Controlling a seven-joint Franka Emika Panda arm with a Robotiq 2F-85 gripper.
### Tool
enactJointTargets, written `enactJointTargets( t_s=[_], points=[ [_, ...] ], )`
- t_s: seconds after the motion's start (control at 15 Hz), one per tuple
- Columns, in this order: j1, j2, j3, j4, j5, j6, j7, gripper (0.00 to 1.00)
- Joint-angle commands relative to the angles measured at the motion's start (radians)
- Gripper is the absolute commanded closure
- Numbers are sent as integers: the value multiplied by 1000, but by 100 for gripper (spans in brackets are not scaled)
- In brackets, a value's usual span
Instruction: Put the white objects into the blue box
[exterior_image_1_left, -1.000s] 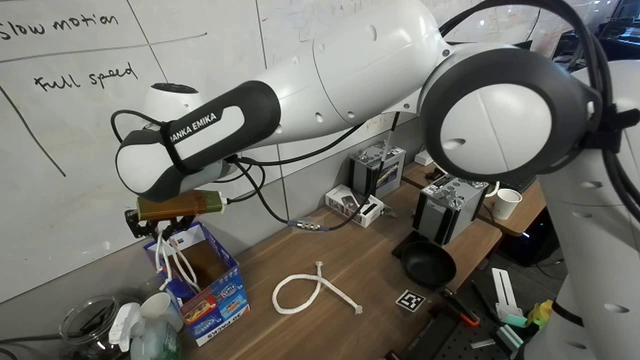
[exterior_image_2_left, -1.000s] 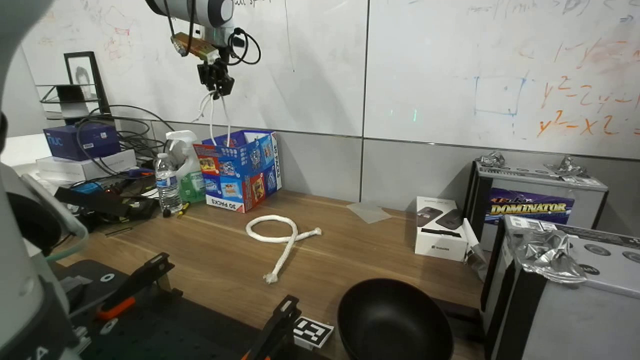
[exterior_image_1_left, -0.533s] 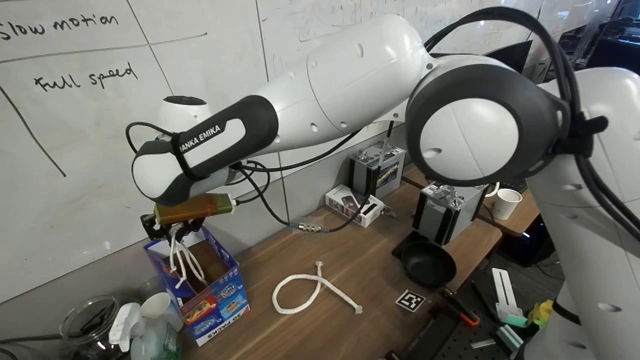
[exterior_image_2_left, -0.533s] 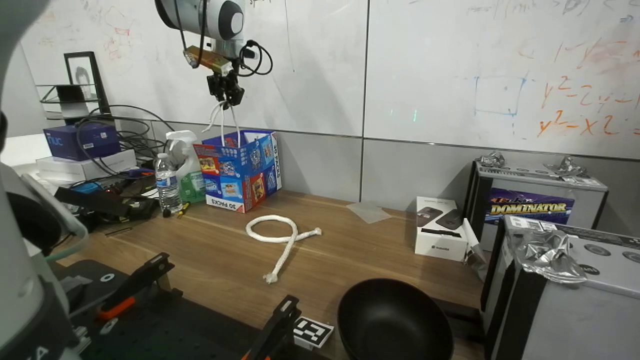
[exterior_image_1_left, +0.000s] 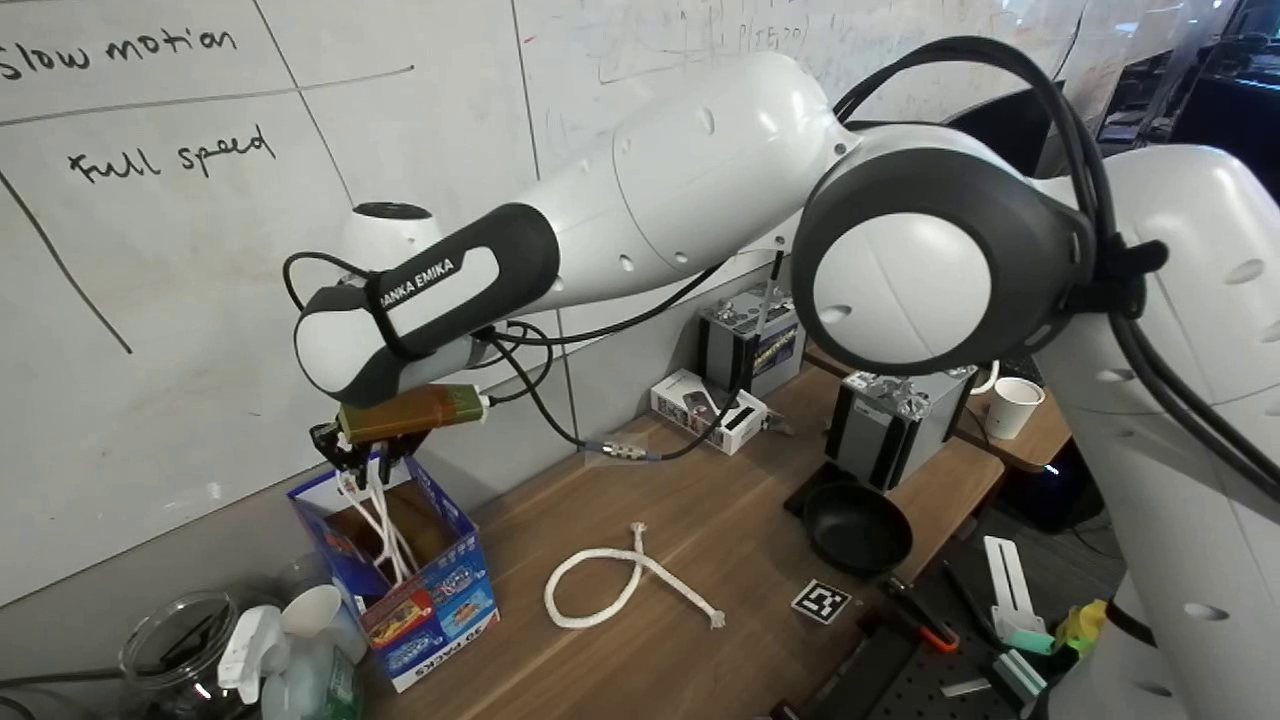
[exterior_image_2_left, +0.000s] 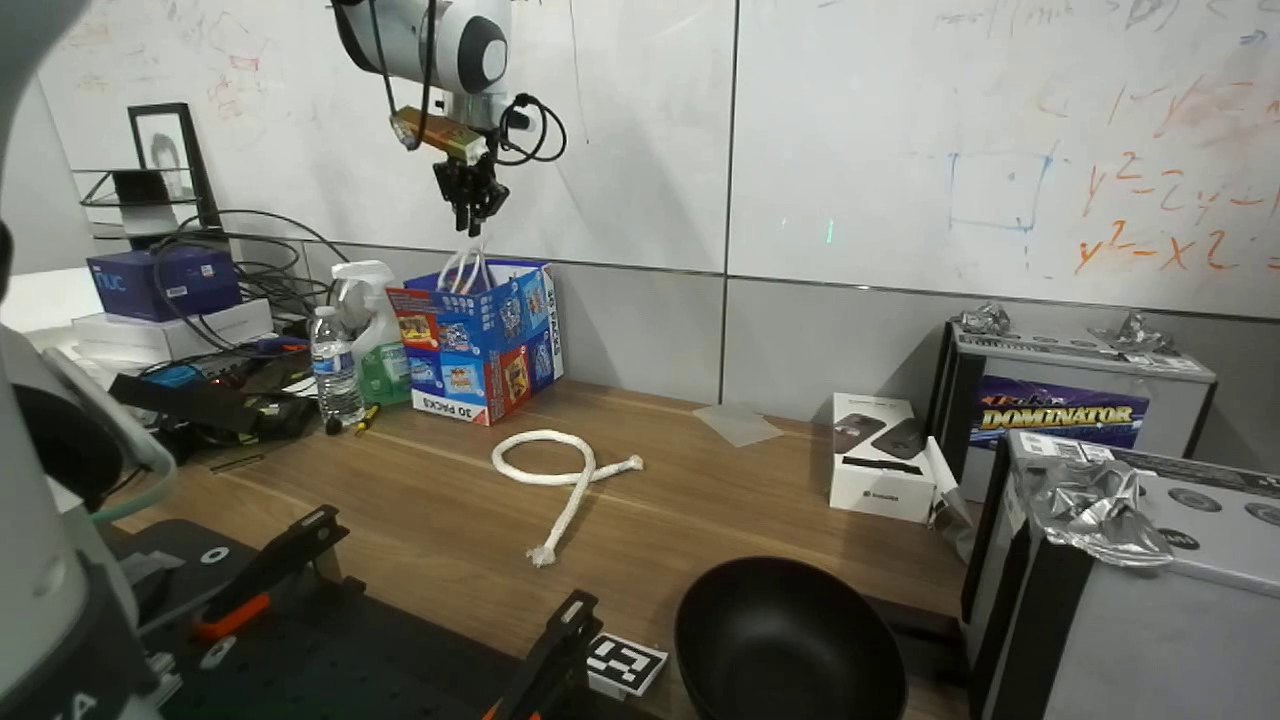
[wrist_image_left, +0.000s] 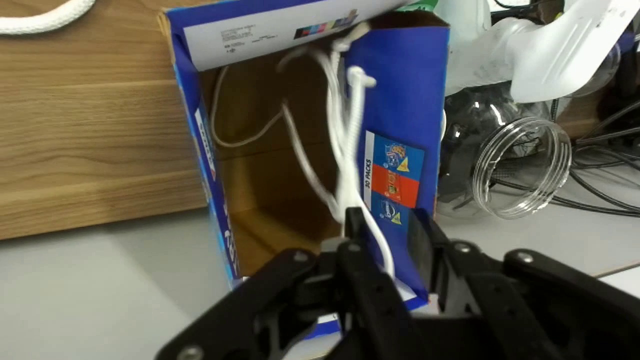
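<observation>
One white rope (exterior_image_1_left: 685, 592) lies on the wooden table as a loop with crossed ends. It also shows in an exterior view (exterior_image_2_left: 571, 510) and at the wrist view's top left (wrist_image_left: 45, 24). My gripper (exterior_image_1_left: 374, 478) is above the blue box (exterior_image_1_left: 430, 630), fingers apart, in the wrist view too (wrist_image_left: 388, 215). A bundle of white rope (wrist_image_left: 350, 180) hangs below the fingers and down into the box, blurred. In an exterior view its top (exterior_image_2_left: 470, 265) is just under my fingertips (exterior_image_2_left: 469, 225). One strand passes beside the left finger; whether it touches is unclear.
A spray bottle (exterior_image_2_left: 380, 340), a water bottle (exterior_image_2_left: 335, 370) and a clear jar (wrist_image_left: 520, 165) stand beside the box. The whiteboard wall (exterior_image_2_left: 640, 170) is right behind it. A black pan (exterior_image_1_left: 857, 525) and grey battery-like boxes (exterior_image_1_left: 890, 420) stand farther along the table.
My gripper has moved slightly over the box, to the right in both exterior views, and its fingers have opened. The white rope bundle has dropped from the fingers lower into the box.
</observation>
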Motion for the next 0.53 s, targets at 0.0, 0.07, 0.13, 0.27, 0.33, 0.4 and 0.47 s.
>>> enactJointTargets(
  t_s=[0.0,0.07,0.13,0.27,0.33,0.4,0.47],
  points=[
    [-4,16,-5,47,-7,-43,-21,47],
    [-5,13,-10,45,-11,-48,-22,37],
    [-6,4,-15,38,-17,-64,-21,30],
    [-4,-15,-36,37,-46,-138,-19,14],
    [-5,-25,-45,35,-66,-180,-27,6],
    [-5,-45,-57,29,-93,-237,-28,0],
    [-7,-62,-67,24,-118,-287,-34,0]
  ],
)
